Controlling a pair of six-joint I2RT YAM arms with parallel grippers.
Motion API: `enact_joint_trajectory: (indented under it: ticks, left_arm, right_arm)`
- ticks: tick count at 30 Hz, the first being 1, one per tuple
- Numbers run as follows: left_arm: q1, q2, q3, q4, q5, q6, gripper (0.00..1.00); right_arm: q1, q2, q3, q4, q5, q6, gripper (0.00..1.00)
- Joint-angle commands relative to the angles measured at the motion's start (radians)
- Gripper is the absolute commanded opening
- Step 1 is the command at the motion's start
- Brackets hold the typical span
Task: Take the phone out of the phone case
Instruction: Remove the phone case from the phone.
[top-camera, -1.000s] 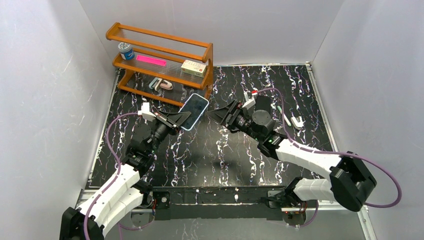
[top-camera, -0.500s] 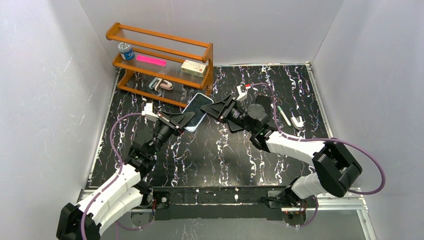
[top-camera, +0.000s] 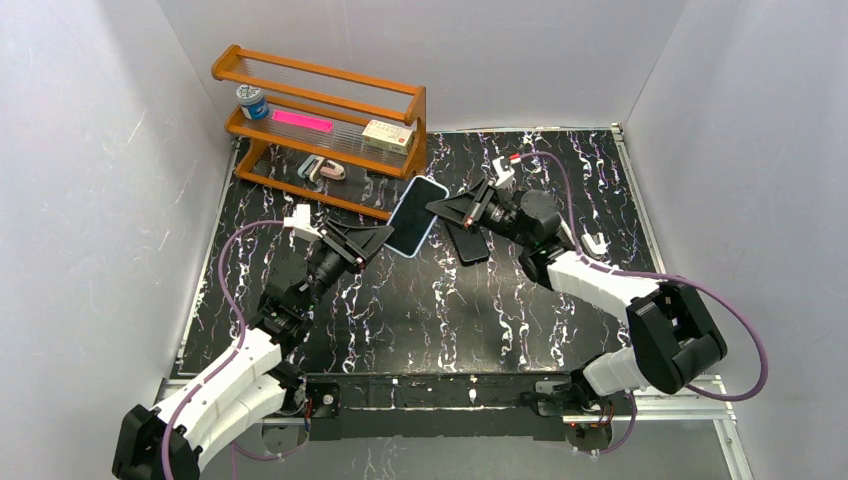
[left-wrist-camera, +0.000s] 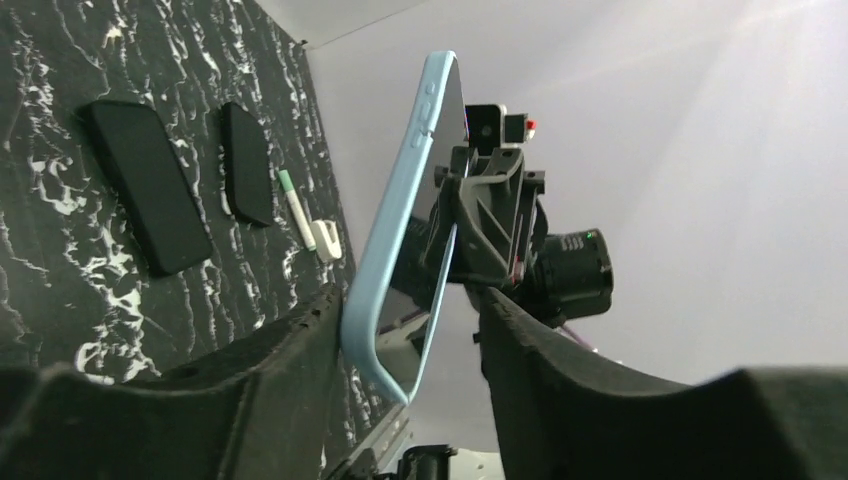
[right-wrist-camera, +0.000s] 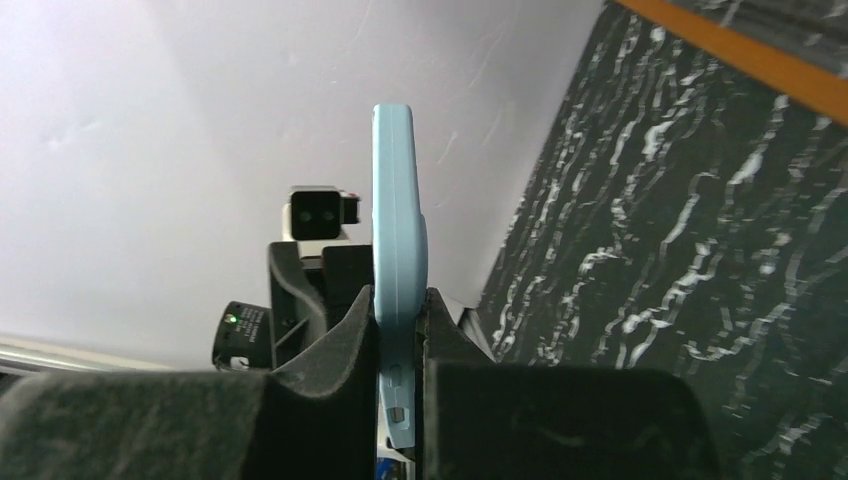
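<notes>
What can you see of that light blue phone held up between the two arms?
The phone is a slim slab with a dark glossy screen, wrapped in a light blue, smooth, plastic-looking case with rounded corners and raised side buttons. It hangs tilted above the table, screen facing up. The right gripper has its jaws shut on one long edge; the left gripper has its jaws open around the lower end.
</notes>
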Motion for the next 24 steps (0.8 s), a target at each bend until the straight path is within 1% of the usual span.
enact_joint_trajectory:
  ticks: [1,4,6,10,14,16,19,24]
  left_arm:
    - [0.015,0.007,0.095,-0.100,0.055,0.191,0.53]
    - [0.024,0.047,0.175,-0.181,0.111,0.286,0.58]
    - [0.037,0.083,0.221,-0.197,0.174,0.324,0.60]
    - [0.080,0.178,0.286,-0.176,0.362,0.365,0.61]
    - [0.104,0.248,0.359,-0.205,0.480,0.415,0.61]
    - [0.106,0.283,0.389,-0.183,0.541,0.417,0.60]
    - [0.106,0.345,0.412,-0.109,0.624,0.377,0.59]
    - [0.104,0.397,0.455,-0.051,0.704,0.349,0.54]
  right_arm:
    - [-0.082,-0.058,0.059,-0.013,-0.186,-0.083,0.01]
    - [-0.120,-0.056,0.097,-0.053,-0.309,-0.140,0.01]
    - [-0.138,-0.052,0.132,-0.102,-0.383,-0.193,0.01]
    - [-0.165,-0.038,0.197,-0.171,-0.515,-0.272,0.01]
    - [-0.174,-0.014,0.260,-0.223,-0.620,-0.332,0.01]
    - [-0.174,0.003,0.289,-0.228,-0.666,-0.339,0.01]
    - [-0.172,0.027,0.325,-0.233,-0.715,-0.343,0.01]
    - [-0.172,0.057,0.364,-0.243,-0.757,-0.354,0.01]
